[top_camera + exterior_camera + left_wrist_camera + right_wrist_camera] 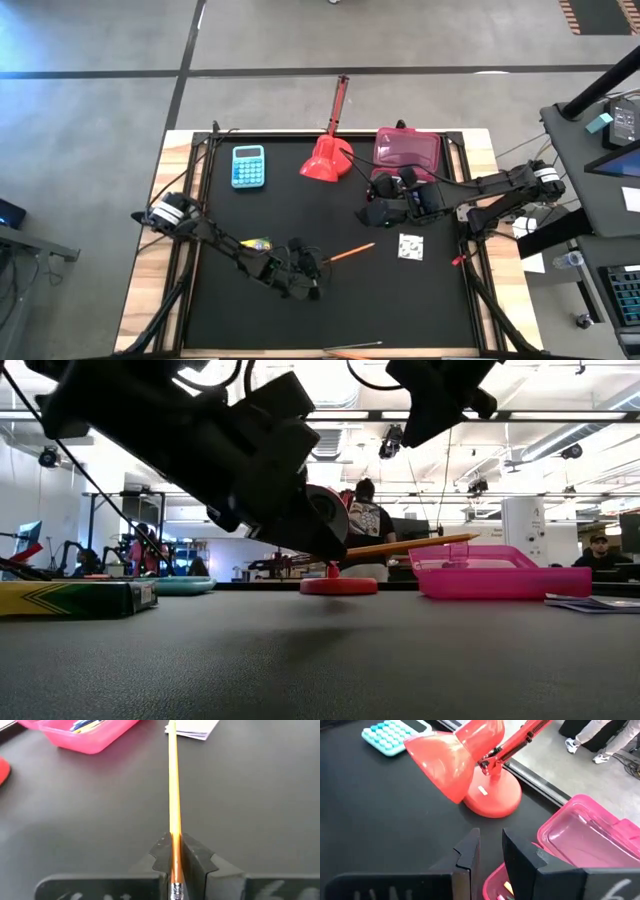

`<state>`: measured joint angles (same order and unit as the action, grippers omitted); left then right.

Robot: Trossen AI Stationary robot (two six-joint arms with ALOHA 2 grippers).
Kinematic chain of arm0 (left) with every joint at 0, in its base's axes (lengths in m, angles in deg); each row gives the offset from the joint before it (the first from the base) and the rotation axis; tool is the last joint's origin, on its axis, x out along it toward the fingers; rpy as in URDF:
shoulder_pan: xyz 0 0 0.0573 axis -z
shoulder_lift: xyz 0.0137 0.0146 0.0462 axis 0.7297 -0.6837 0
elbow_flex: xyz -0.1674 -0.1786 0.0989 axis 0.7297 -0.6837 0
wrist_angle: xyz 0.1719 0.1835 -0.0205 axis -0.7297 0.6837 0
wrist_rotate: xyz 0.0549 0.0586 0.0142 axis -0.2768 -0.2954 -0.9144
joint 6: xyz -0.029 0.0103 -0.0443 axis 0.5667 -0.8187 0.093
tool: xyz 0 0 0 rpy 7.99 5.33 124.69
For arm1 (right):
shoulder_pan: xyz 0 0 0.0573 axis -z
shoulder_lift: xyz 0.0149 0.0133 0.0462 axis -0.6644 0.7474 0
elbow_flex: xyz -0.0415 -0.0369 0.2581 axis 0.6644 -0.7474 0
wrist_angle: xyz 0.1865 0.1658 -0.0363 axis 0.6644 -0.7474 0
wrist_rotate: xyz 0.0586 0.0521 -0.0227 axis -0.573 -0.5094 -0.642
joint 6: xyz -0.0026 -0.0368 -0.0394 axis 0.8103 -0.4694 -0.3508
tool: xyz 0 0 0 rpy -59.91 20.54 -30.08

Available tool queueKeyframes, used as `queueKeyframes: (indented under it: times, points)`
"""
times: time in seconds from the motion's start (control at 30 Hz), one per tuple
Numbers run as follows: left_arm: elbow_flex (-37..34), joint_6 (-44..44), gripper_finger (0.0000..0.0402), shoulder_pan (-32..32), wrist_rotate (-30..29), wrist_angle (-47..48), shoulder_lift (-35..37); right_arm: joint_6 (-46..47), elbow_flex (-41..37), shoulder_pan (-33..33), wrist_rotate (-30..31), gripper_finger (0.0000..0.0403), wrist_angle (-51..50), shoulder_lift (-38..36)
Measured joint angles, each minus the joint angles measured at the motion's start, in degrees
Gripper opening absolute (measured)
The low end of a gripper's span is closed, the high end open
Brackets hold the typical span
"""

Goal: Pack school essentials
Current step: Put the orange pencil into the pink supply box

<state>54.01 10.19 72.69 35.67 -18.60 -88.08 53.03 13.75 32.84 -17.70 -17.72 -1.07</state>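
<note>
1. The left gripper (312, 272) sits near the table's centre, fingers clamped on the eraser end of an orange pencil (352, 252); the pencil points toward two o'clock.
2. The left wrist view shows the grip closely: the pencil (175, 805) is pinched between the two dark fingers (165, 857), its metal ferrule just behind them, and its tip reaches toward a stack of paper (192, 727).
3. The low view shows what the overhead cannot: the pencil (420, 544) is held off the black mat (320, 660), roughly level.
4. The right gripper (378, 196) hovers at about two o'clock, over the near edge of the pink case (408, 152); its fingers (470, 852) stand slightly apart and hold nothing.
5. The right wrist view shows the red desk lamp (475, 770), the light-blue calculator (395, 735) and the case's clear lid (585, 832).
6. The left wrist view shows pens lying inside the case (85, 735).
7. A crayon box (258, 244) lies beside the left arm at nine o'clock; the low view shows it (75, 598) flat on the mat.
8. A white speckled square (410, 246) lies at four o'clock, and another pencil (352, 349) lies at the six o'clock edge.
</note>
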Motion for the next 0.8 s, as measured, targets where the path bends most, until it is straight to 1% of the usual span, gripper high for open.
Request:
queueKeyframes:
  times: [0.13, 0.23, 0.37, 0.53, 0.63, 0.73, 0.8]
  points:
    - [0.0, 2.57, 0.0008, -1.18, 0.0, -0.28, 0.0, -2.61, 0.07, 0.22, -2.25, 0.0073, -1.52, -0.01]
    - [0.0, 2.59, 0.0008, -2.13, 0.0, -0.39, 0.04, -2.89, 0.07, 0.2, -2.46, 0.0073, -4.86, -0.05]
    - [0.0, 0.51, 0.0008, -3.81, 0.02, -1.48, 0.08, -2.33, -0.02, 0.15, -1.9, 0.0073, -12.31, -0.72]
    - [0.0, -2.63, 0.0008, -7.23, 0.56, -3.12, 0.09, 0.57, -2.8, -0.9, -1.6, 0.0073, -16.97, -2.52]
    - [0.0, -5.7, 0.0008, -9.69, 3.83, -6.51, 0.09, 1.31, -6.45, -1.99, -1.53, 0.0073, -17.05, -3.78]
    - [0.0, -8.67, 0.0008, -11.92, 8.62, -11.15, 0.09, 3.87, -10.42, -3.18, -1.47, 0.0073, -17.05, -4.54]
    - [0.0, -10.63, 0.0008, -13.03, 10.6, -13.51, 0.09, 5.32, -12.76, -4.34, -1.48, 0.0073, -17.09, -5.08]
